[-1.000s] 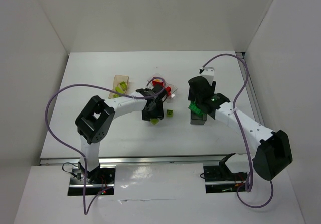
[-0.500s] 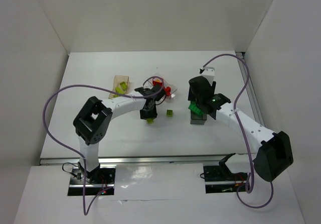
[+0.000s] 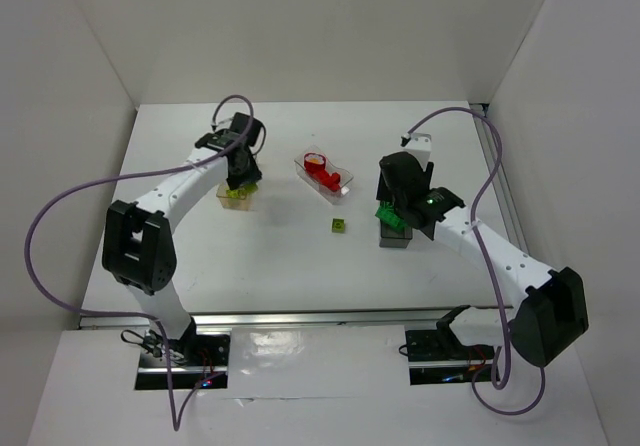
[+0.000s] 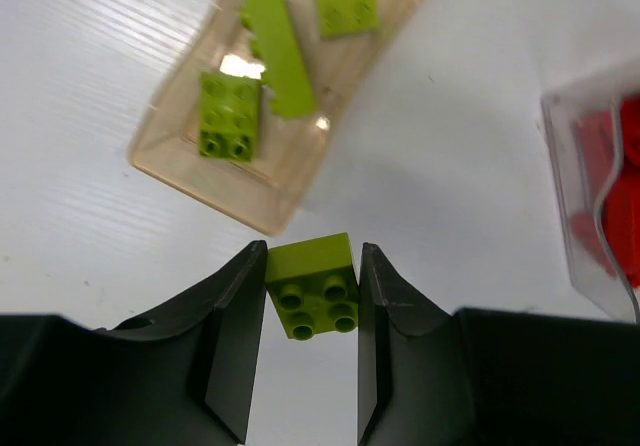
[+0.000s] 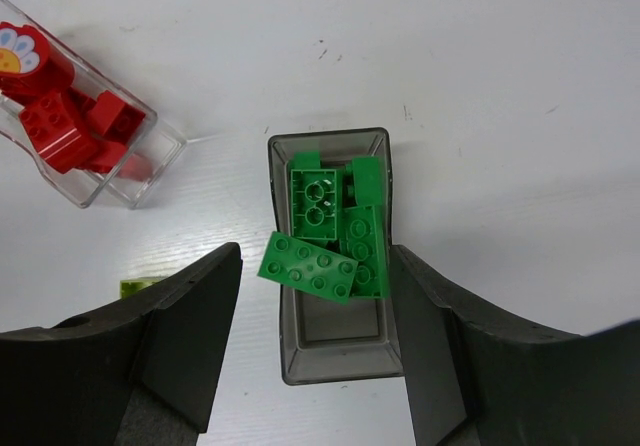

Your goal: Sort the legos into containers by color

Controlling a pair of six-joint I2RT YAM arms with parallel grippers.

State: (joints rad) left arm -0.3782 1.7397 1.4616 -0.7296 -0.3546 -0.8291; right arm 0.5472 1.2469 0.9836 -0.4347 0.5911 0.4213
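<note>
My left gripper (image 4: 313,254) is shut on a yellow-green brick (image 4: 318,296) and holds it just short of the tan tub (image 4: 300,161), which holds three yellow-green bricks (image 4: 228,116). In the top view the left gripper (image 3: 240,171) is over that tub (image 3: 238,198). My right gripper (image 5: 313,256) is open and empty above the dark grey tub (image 5: 335,331), which holds several green bricks (image 5: 310,266). In the top view the right gripper (image 3: 395,209) hangs over this tub (image 3: 395,239). The clear tub (image 3: 345,181) holds red bricks (image 5: 60,131).
One loose yellow-green brick (image 3: 339,226) lies on the white table between the clear tub and the dark tub; its edge shows in the right wrist view (image 5: 140,286). White walls stand on three sides. Purple cables loop above both arms.
My left arm has swung from the middle of the table left and back to the tan tub, carrying the yellow-green brick. The right arm has barely moved.
</note>
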